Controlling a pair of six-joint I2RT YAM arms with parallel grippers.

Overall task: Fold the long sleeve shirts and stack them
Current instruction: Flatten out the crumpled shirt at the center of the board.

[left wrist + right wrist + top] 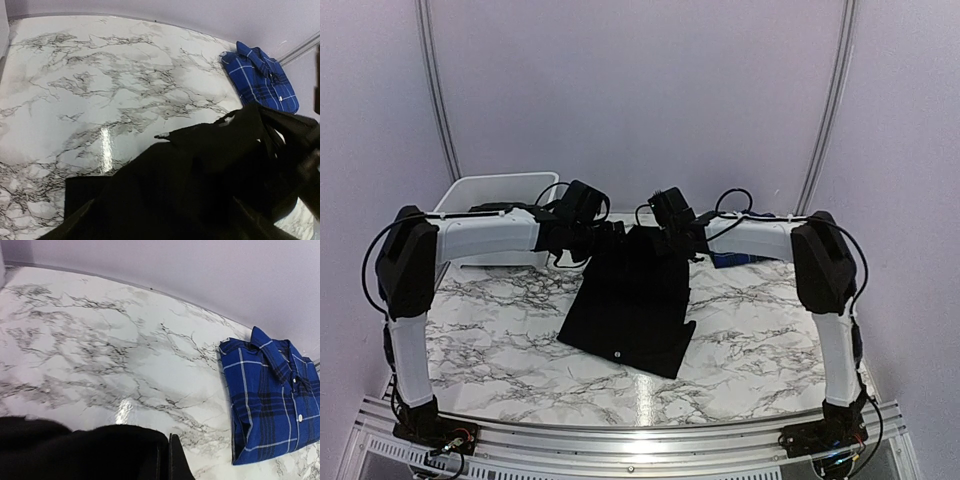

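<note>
Right hand (658, 238) grips black shirt (630, 300); wrist views reveal blue shirt (270, 405) folded.

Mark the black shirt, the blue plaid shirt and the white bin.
black shirt (630, 300), top external view, middle of the spread cloth.
blue plaid shirt (272, 400), right wrist view, folded front panel.
white bin (505, 178), top external view, far rim.

Bin (505, 180) far left, plaid shirt (270, 400) far right, black shirt (630, 300) centre; near tabletop (490, 345) free.
</note>
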